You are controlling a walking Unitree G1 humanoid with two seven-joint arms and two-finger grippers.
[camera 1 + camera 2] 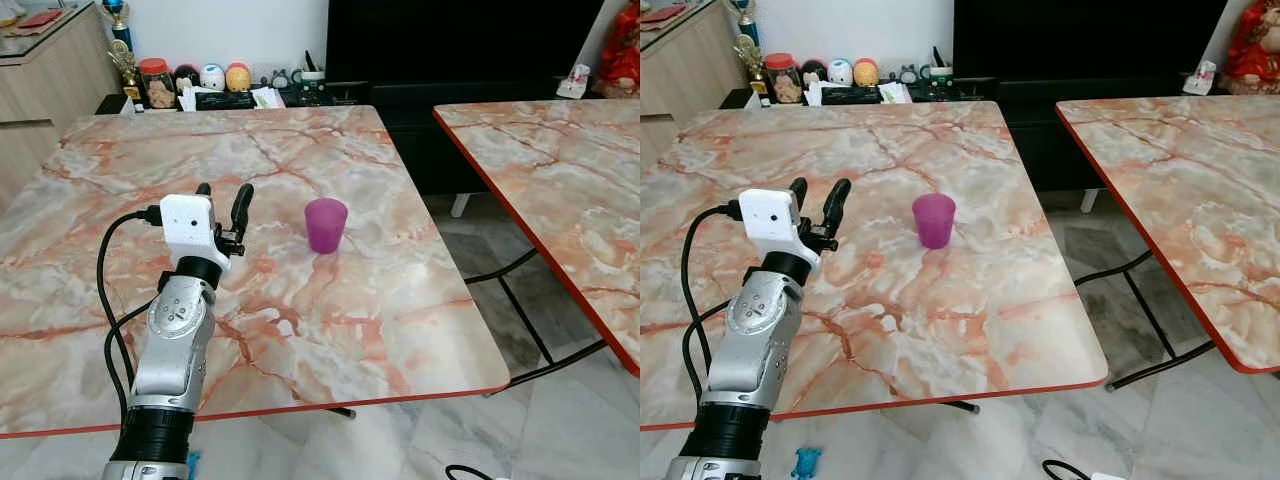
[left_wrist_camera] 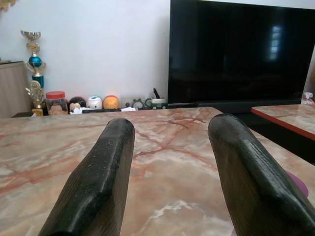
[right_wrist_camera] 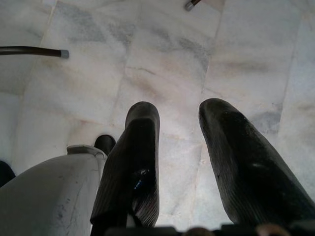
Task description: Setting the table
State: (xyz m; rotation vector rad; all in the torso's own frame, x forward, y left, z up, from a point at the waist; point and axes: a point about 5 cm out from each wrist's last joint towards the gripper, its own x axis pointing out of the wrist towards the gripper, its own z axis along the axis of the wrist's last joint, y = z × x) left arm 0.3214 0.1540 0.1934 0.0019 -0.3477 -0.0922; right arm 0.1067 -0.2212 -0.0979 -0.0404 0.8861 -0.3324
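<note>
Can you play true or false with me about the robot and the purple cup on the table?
1. The purple cup stands upright on the marble table. True.
2. The left hand is holding the cup. False: it is open and empty, apart from the cup, which is to its right.
3. The right hand points down at the floor. True.
4. The cup is green. False: it is purple.
5. A plate sits next to the cup. False: the cup stands alone.
</note>
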